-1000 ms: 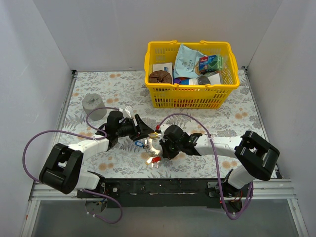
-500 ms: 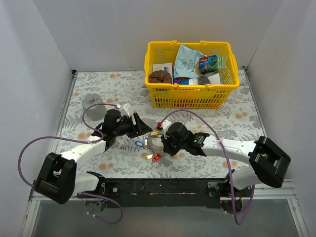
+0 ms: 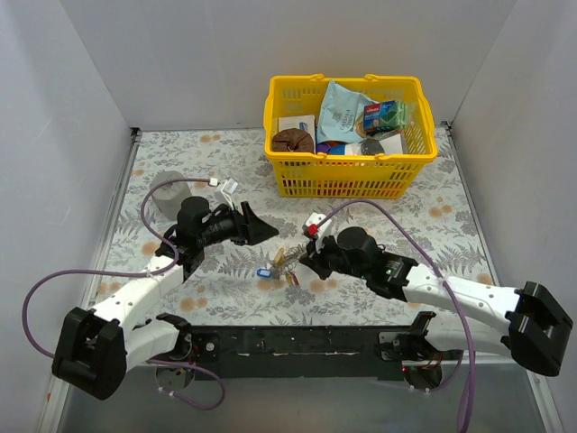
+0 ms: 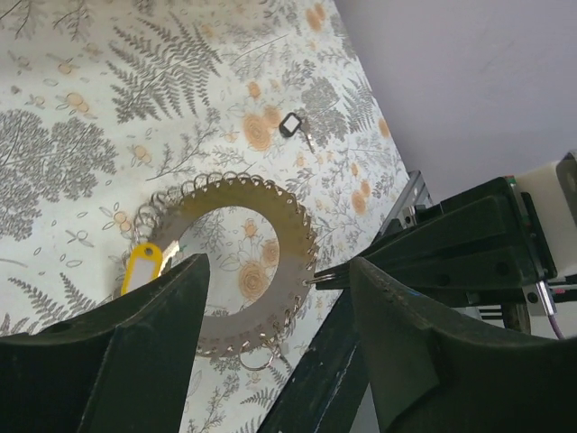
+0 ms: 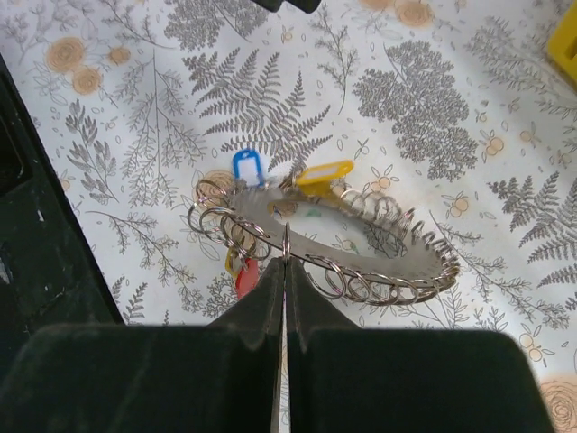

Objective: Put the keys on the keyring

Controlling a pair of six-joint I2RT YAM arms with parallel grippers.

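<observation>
While the right tool (image 5: 286, 271) is pinched shut on a loop of the keyring (image 4: 293, 262), tilted low over the desk (image 3: 225, 162), the left tool (image 4: 275, 264) hangs empty, jaws apart; next, I reckon, it must fetch the loose black key (image 4: 290, 124) nearby.

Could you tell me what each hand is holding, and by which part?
The right hand pinches the keyring by a small loop on its rim; the left hand is open and holds nothing.
</observation>
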